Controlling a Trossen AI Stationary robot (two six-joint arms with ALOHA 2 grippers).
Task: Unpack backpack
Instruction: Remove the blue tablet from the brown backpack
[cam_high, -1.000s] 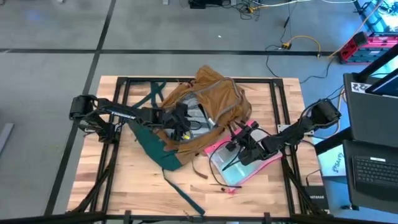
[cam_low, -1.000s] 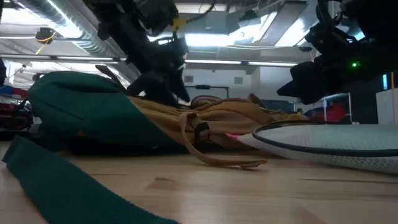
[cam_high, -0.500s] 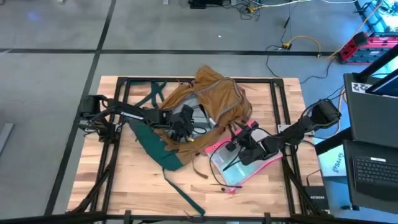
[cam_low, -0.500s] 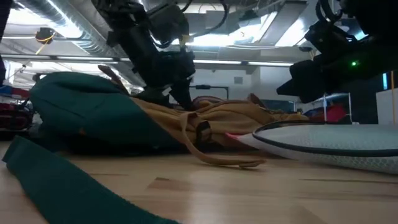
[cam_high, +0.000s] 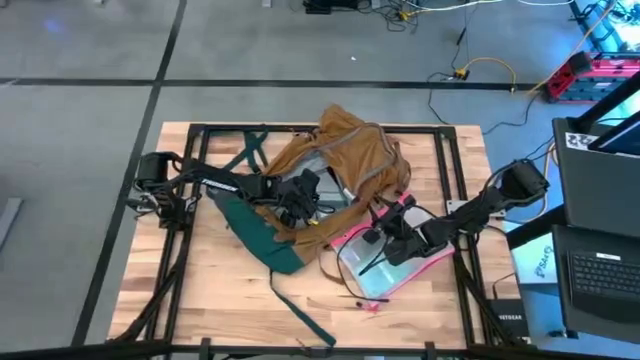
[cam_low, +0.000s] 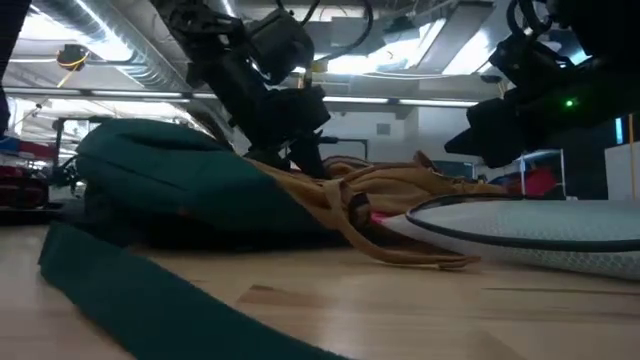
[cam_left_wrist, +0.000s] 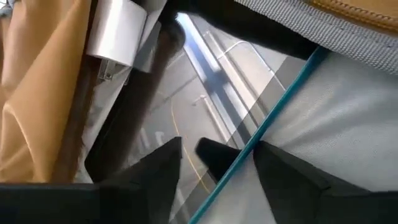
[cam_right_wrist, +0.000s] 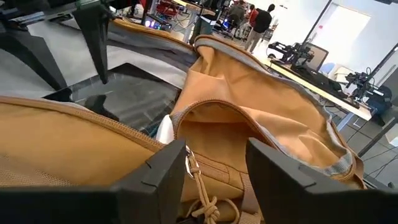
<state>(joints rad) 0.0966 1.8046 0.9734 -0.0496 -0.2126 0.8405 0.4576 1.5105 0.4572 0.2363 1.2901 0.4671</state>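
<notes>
While the backpack (cam_high: 345, 165) lies slumped across the far middle of the table (cam_high: 180, 290), we see the left gripper (cam_high: 303, 196) reaching into its open mouth. The tan flap is bunched up toward the far side, the teal base (cam_high: 258, 232) sags toward the near left, and a long teal strap (cam_high: 300, 315) trails off toward the near edge. In the left wrist view, we are right inside the bag: grey lining (cam_left_wrist: 348, 124) on one side, tan fabric (cam_left_wrist: 37, 93) on the other, and a dark glossy panel with a teal edge (cam_left_wrist: 261, 130) running between the gripper's fingers (cam_left_wrist: 283, 174), which stand apart with nothing clamped. A white block (cam_left_wrist: 118, 31) sits deeper in. From the low view, we catch the left arm (cam_low: 250, 70) dipping down behind the teal bulk of the bag.

Over on the right, the right gripper (cam_high: 380, 240) hovers just beside the bag, above a clear pink-edged pouch (cam_high: 385, 270) that lies flat, near and to the right of the pack. Its fingers (cam_right_wrist: 158, 174) are spread apart and empty, pointed at the tan opening with a cord (cam_right_wrist: 202, 199) dangling close by. People (cam_right_wrist: 249, 22) stand far off in the room beyond.
</notes>
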